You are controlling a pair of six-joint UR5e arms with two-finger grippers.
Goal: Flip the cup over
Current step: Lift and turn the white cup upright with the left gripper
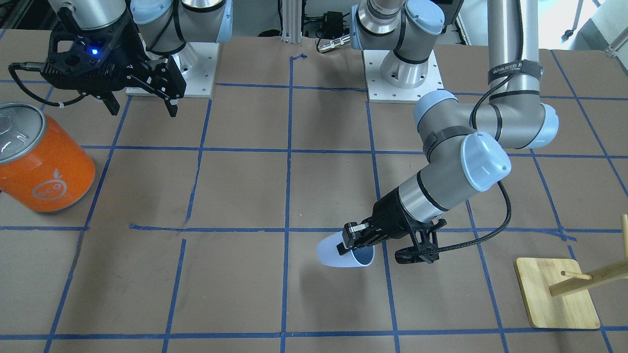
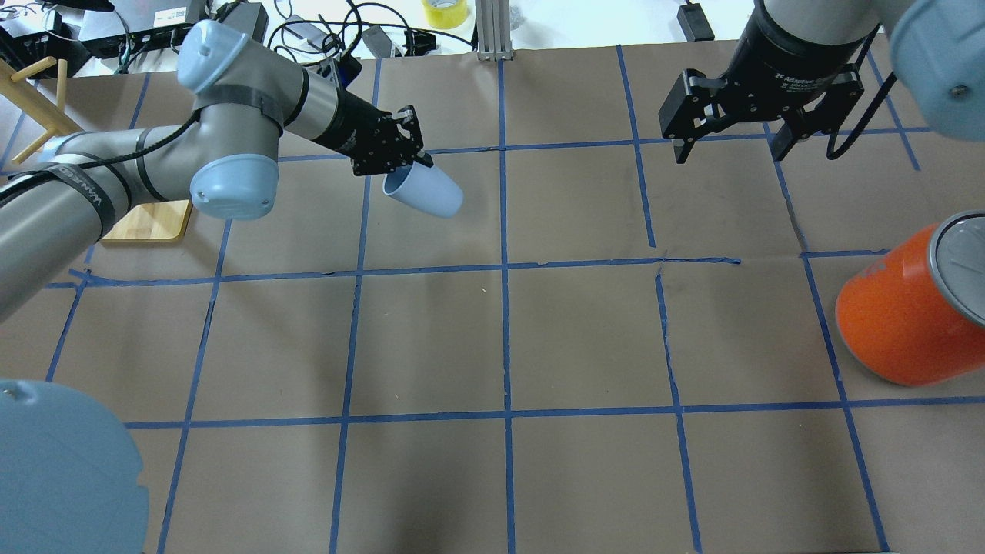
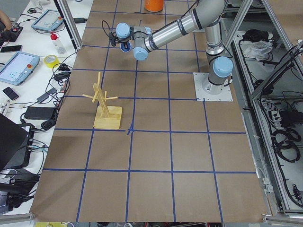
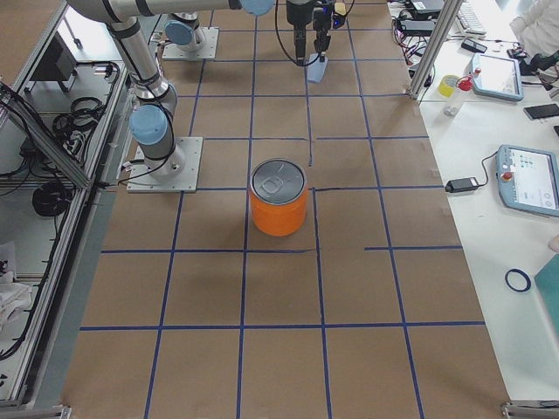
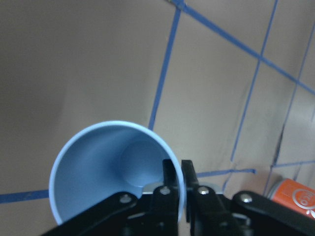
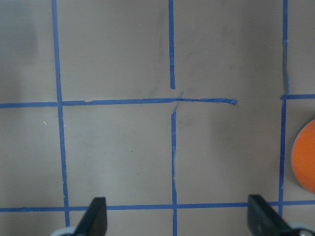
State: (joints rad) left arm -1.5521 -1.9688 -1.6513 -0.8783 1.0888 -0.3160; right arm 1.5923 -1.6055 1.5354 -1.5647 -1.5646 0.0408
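1. Cup (image 1: pixel 337 256): small, plain plastic, thin wall, no handle. Prob. v. light and a bit springy. It's smooth, so it could slip or twist in a pinch. Won't break easily, but a hard squeeze may dent the rim.
2. Where: off the table (image 1: pixel 245 196), judging by its shadow. It's tipped roughly sideways in the air on the robot's left side, mouth toward the arm, closed end pointing away.
3. Left gripper (image 1: pixel 346 244): clamped on the cup's rim wall, one finger inside the mouth, one outside. Wrist view shows this clearly.
4. Hold: w/ a tapered body, the rim pinch looks like the easiest grip. It's enough for so light a thing, but the cup could pivot, so turn slowly and set down gently.
5. Right gripper (image 1: pixel 143 107): spread wide, nothing in it, hanging over the table well apart from the cup.
6. Contents: cup is empty, bare blue bottom in view. Can (image 1: pixel 44 162): orange, silver top on, inside not visible. It stands on the robot's right side, well apart from the cup.
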